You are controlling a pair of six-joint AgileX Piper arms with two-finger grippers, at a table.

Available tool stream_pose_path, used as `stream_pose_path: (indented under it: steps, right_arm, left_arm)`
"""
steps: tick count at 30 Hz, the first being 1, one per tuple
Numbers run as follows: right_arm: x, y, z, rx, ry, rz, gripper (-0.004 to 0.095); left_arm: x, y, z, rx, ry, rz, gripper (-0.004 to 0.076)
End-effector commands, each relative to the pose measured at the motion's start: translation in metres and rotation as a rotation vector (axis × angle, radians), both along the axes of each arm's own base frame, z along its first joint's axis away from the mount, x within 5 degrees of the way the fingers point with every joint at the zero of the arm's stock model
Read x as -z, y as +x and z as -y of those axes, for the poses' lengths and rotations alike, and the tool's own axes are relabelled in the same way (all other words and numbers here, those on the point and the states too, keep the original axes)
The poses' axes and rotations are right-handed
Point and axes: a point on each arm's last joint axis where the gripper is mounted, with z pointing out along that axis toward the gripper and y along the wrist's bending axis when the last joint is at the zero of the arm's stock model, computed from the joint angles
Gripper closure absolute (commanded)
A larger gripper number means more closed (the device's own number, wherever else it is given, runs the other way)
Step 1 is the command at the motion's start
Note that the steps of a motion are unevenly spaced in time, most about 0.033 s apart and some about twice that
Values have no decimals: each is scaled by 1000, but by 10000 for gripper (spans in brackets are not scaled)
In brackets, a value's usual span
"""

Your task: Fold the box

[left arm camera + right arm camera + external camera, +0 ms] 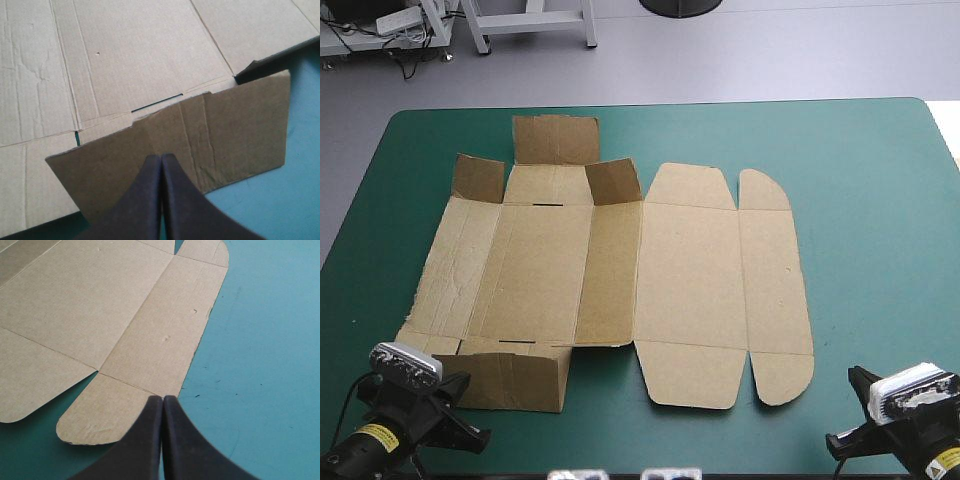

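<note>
Left wrist view. Shows the left gripper (161,157) drawn to one pointed arch, holding nothing, poised over the near flap (225,135) of the box (140,55). Puts the flap's fold line square across the fingers and the slotted base panel (150,45) at 12 o'clock off the tips. Reads the flap as tilted up (darker than the sheet beyond it); cannot tell whether the tips touch it.

Right wrist view. Finds the right gripper (163,399) likewise pinched to a point and empty, just at the edge of the rounded tab (100,415). Places the board at 10 to 11 o'clock off the tips, bare teal-green cover (260,365) at 1 to 3 o'clock.

High view. Shows the sheet spread open left of the table's centre, long axis 9 to 3 o'clock; right half flat, left half's end flaps part raised. Sets the left arm at the sheet's 7 o'clock corner, the right at 5 o'clock, apart from the edge.

Judged nearer: left. Would need spread fingers before any grip.
</note>
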Motion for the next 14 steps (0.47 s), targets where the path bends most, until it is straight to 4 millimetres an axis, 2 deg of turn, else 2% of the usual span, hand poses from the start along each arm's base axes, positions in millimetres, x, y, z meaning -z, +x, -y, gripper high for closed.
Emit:
stream_pose_path:
  steps: [1, 14]
  right_arm:
    - [-12, 3, 0, 17, 18, 77, 926]
    - [-12, 3, 0, 17, 18, 77, 925]
  left_arm:
    - [-12, 4, 2, -3, -32, 66, 734]
    - [-15, 5, 2, -6, -40, 91, 734]
